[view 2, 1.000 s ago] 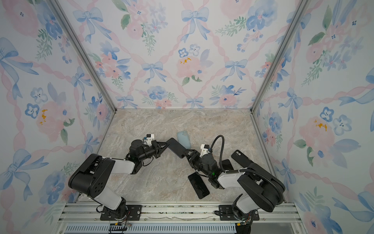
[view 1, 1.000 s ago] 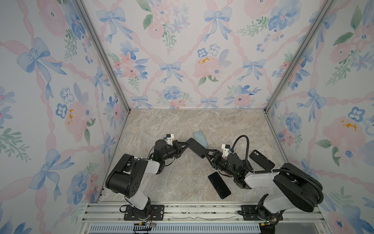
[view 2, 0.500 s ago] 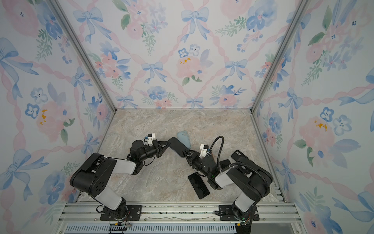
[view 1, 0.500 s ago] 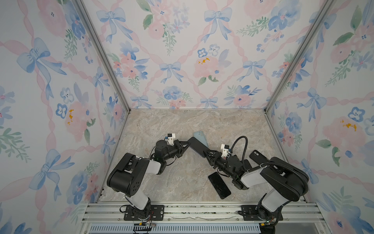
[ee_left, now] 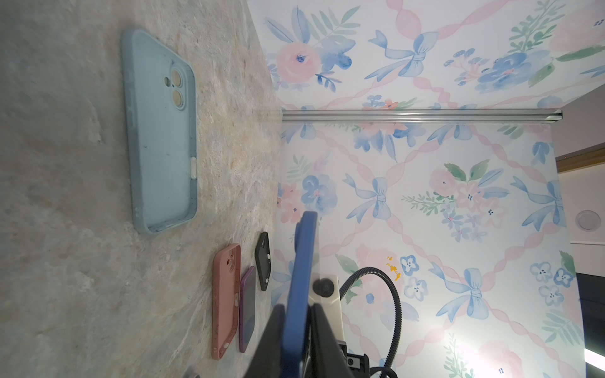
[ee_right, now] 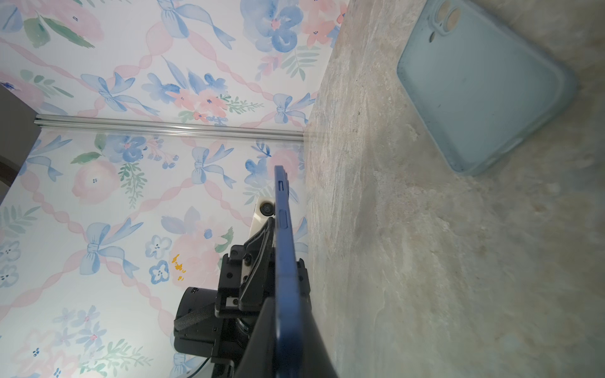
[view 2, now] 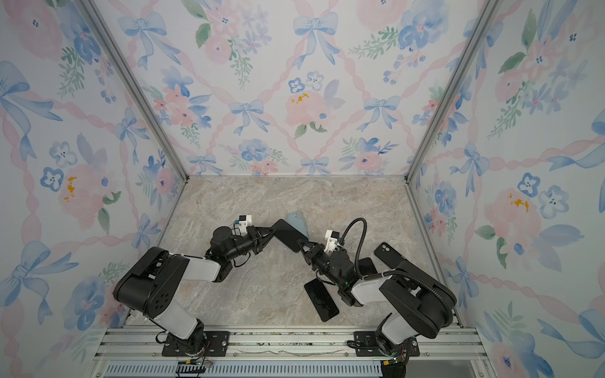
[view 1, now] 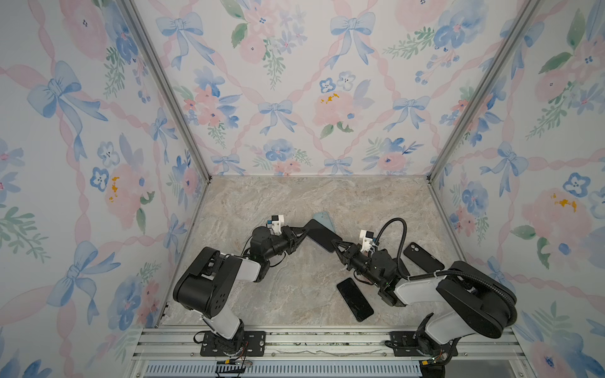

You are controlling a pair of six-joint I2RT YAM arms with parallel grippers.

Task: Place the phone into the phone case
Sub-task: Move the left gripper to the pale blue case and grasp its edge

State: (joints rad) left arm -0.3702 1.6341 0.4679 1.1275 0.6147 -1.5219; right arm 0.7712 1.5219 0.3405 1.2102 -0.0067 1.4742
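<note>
The left jaws pinched one end of the phone (view 1: 320,235) and the right jaws pinched the other. In each wrist view the black fingers (ee_left: 272,340) sat tight against its two faces, with no gap that I could make out. Held between the two arms, the phone hung clear of the desk (view 1: 262,203). It faced screen up in both top views and was edge-on to each wrist camera.

Just behind it the blue case (ee_left: 163,131) lay on the desk, hollow side up and empty. In both top views the phone partly hid it. Near the right arm lay a pink case (ee_left: 226,301), a purple phone (ee_left: 247,307), a black case (view 1: 422,257) and a black phone (view 1: 354,299), all flat on the desk.

As I judged it, only the pick-up was done: the phone was lifted but sat in no case. What remained was to line it up over the blue case, set it in and press the corners home.
</note>
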